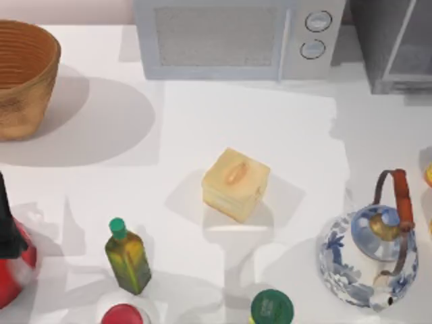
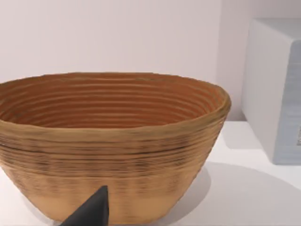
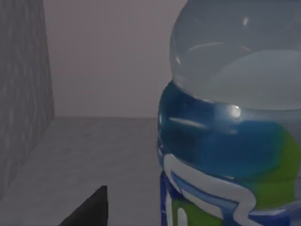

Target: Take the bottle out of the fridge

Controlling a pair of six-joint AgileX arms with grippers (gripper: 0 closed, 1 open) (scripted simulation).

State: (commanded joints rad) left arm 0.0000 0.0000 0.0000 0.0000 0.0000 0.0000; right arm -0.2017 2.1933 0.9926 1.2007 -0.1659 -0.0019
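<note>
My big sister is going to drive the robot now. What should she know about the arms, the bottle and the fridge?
Left gripper: parked, facing the woven basket beside the microwave.
Right gripper: inside the grey fridge, very close to the bottle; a grip can't be confirmed.
Fridge: at the table's far right corner.
Done: the right arm has reached in.
Left: grasp the bottle and bring it out.
</note>
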